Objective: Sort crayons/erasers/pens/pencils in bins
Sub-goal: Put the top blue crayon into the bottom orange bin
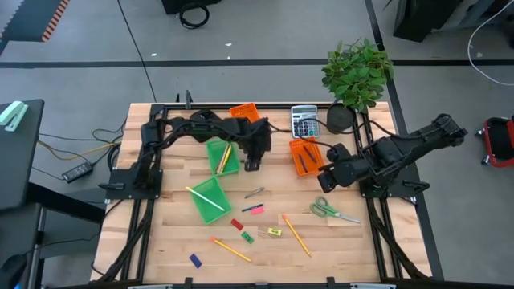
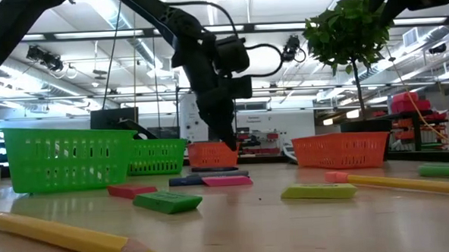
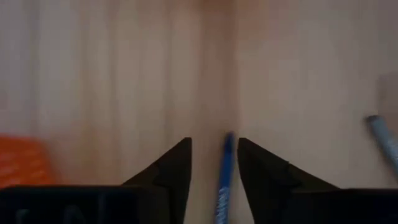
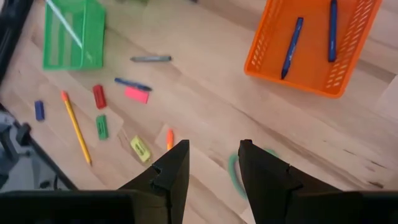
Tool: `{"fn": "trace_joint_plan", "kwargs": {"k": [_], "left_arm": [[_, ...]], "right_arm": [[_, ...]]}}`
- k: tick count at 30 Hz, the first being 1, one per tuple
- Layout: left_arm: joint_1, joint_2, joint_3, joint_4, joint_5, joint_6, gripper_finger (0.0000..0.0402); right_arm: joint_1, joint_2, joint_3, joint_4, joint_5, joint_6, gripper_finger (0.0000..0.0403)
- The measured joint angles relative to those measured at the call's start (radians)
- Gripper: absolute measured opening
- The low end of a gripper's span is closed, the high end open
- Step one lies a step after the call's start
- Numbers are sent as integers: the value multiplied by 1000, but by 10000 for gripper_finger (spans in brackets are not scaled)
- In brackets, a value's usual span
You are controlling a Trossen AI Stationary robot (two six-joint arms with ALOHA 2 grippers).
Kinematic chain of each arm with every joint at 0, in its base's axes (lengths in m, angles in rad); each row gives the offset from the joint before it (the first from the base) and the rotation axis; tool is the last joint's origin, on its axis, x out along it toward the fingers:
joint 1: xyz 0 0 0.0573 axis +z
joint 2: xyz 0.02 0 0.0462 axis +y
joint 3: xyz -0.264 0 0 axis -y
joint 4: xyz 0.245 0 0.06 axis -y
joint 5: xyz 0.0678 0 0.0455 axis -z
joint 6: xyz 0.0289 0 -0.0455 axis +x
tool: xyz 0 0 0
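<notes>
My left gripper [image 1: 252, 164] points down at the table between the far green bin [image 1: 222, 156] and the right orange bin [image 1: 305, 155], part open above a blue pen [image 3: 225, 165]. My right gripper [image 1: 324, 180] is open and empty, waiting beside the right orange bin [image 4: 311, 43], which holds two blue pens [image 4: 291, 46]. A grey pen [image 1: 254, 193], another blue pen [image 4: 132, 83], pink [image 1: 257, 209], red [image 1: 237, 224], green [image 1: 247, 237], yellow [image 1: 275, 232] and blue [image 1: 195, 260] erasers and two pencils [image 1: 231, 249] [image 1: 295, 235] lie flat on the table. Each green bin holds a pencil [image 1: 206, 197]. My left gripper holds nothing between its two fingers. The fingers come from above, pointing down, and the pen is below the fingertips. I cannot tell whether it touches the wood.
A second orange bin [image 1: 243, 112], a grey calculator [image 1: 304, 122] and a potted plant [image 1: 357, 72] stand along the far edge. Green-handled scissors [image 1: 329, 211] lie near the right side. A near green bin [image 1: 207, 199] sits left of centre.
</notes>
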Motion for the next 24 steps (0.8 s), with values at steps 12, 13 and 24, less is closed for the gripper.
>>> {"fn": "trace_joint_plan", "kwargs": {"k": [12, 13, 24], "left_arm": [[53, 5, -28, -88, 40, 112, 203], [53, 5, -35, -92, 31, 116, 202], [48, -3, -147, -10, -14, 111, 183]], "right_arm": [[24, 0, 0, -15, 27, -20, 145], [24, 0, 0, -20, 27, -27, 145], [24, 0, 0, -60, 18, -10, 145]]}}
